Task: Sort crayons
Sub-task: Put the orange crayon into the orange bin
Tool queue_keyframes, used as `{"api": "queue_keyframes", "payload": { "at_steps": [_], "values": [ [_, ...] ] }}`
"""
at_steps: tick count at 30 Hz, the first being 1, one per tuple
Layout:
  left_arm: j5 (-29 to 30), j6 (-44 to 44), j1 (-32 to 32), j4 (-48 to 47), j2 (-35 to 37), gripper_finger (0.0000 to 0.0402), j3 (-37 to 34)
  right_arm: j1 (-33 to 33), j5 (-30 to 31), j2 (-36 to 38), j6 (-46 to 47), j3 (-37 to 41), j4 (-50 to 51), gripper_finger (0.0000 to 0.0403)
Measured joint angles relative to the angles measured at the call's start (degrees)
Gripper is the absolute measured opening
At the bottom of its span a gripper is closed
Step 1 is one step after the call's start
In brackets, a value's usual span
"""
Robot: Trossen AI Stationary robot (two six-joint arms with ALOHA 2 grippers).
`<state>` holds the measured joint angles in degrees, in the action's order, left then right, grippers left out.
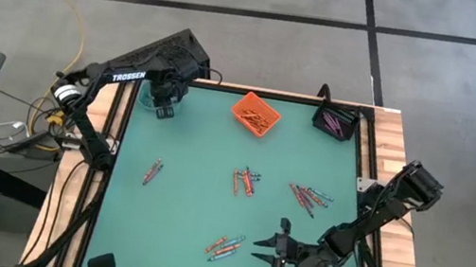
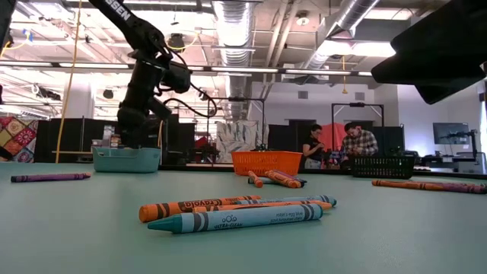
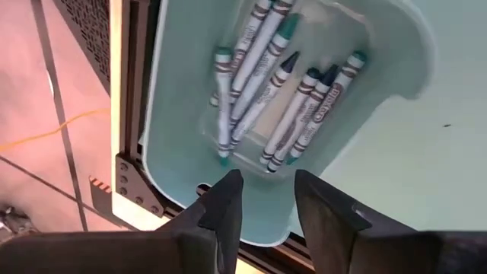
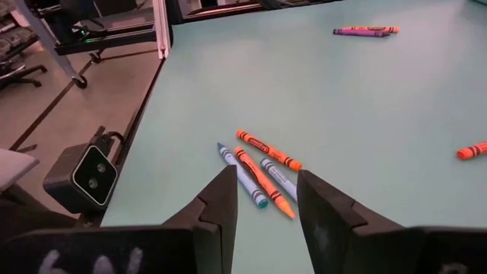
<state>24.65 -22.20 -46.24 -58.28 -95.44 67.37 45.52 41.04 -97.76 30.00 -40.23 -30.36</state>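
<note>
The left gripper [image 3: 262, 202] is hovering over the teal plastic bin [image 3: 380, 99], jaws parted and empty above blue-grey wax crayons [image 3: 266, 84]. The right gripper [image 4: 266, 202], jaws apart and empty, is holding still near mixed crayons [image 4: 259, 167] on the green worktop [image 4: 365, 114]; pinching two colours together risks missorting.

Teal bin [image 1: 165, 101]: largely covered by the left arm in the high view. Black bin [image 1: 335, 123]: contents too small to be counted. Right arm [image 2: 437, 46]: cut off by the low view's edge.

Overhead looks straight down; low camera level across table [image 2: 396, 243]; wrists close.
</note>
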Motion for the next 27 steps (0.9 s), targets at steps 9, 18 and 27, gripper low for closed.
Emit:
{"api": "queue_keyframes", "payload": {
  "at_steps": [9,18,27],
  "values": [
    [-5.1,6.8,4.9,-6.4,0.0,0.0111,0.0,0.0,0.0,0.0,-0.5,0.0,0.1,0.0133],
    [-15.6,13.0,16.3,-10.2,0.1,0.0112,0.0,0.0,0.0,0.0,-1.5,0.0,0.1,0.0133],
    [-24.9,18.2,34.3,-5.9,0.1,0.0112,0.0,-0.4,-0.4,0.0,-4.5,0.0,0.8,0.0133]
  ]
}}
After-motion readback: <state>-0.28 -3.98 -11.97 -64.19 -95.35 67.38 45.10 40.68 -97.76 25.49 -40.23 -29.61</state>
